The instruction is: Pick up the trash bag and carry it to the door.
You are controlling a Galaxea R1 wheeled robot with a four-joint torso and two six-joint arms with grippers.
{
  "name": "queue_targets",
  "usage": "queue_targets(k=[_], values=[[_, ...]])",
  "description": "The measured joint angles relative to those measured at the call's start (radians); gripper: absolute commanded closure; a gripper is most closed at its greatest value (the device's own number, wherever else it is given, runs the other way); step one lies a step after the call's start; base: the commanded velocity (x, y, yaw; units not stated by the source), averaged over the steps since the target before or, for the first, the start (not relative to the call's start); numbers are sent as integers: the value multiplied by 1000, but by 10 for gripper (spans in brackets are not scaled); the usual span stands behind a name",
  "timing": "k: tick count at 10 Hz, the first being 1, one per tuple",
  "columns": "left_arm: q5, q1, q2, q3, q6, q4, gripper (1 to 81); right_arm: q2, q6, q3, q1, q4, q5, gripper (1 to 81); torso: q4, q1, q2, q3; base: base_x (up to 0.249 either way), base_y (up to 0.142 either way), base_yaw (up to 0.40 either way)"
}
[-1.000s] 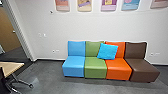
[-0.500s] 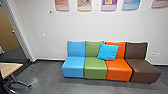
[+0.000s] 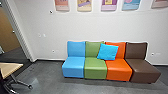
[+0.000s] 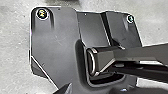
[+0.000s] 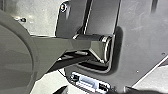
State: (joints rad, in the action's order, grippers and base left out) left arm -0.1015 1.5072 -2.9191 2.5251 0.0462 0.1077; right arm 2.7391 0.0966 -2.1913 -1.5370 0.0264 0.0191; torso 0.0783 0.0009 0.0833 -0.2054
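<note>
- My left pincer [image 4: 93, 90] and my right pincer [image 5: 100, 91] are hanging low – whether spread or pressed together, I cannot tell.
- I cannot tell where the trash bag is.
- A brown wooden door [image 3: 7, 35] is standing on my left, beyond a pale frame [image 3: 21, 32].
- Blue, green, orange and brown padded seats [image 3: 95, 67] are lining the white wall [image 3: 75, 27] – a bright blue square cushion [image 3: 107, 52] is leaning on the green and orange backs.

Resting on the grey floor [image 3: 50, 77] before you: four joined seats [image 3: 95, 71], blue, green, orange and brown, bearing a bright blue cushion [image 3: 108, 52], and a wheeled, pale worktop [image 3: 10, 68].
</note>
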Motion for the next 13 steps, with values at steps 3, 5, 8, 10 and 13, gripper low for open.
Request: queue_targets(k=[3,5,8,10,13], values=[[1,-8,98,-146,-3,-2,10,-70,-1,97,1,1,0,10,0,0,0,0,0,0,0],[-9,-11,179,-240,-8,-23,10,-110,-1,167,5,1,0,10,-2,14,23,-14,0,0,0],[-19,-40,299,-352,-24,-140,10,-235,-5,333,9,3,-7,10,-18,74,119,-102,0,0,0],[3,-120,344,-401,-30,-210,10,-293,-7,393,14,4,-17,10,-24,122,194,-166,0,0,0],[74,-194,409,-459,-44,-268,10,-356,-12,473,44,14,-21,10,-24,179,282,-186,0,0,0]])
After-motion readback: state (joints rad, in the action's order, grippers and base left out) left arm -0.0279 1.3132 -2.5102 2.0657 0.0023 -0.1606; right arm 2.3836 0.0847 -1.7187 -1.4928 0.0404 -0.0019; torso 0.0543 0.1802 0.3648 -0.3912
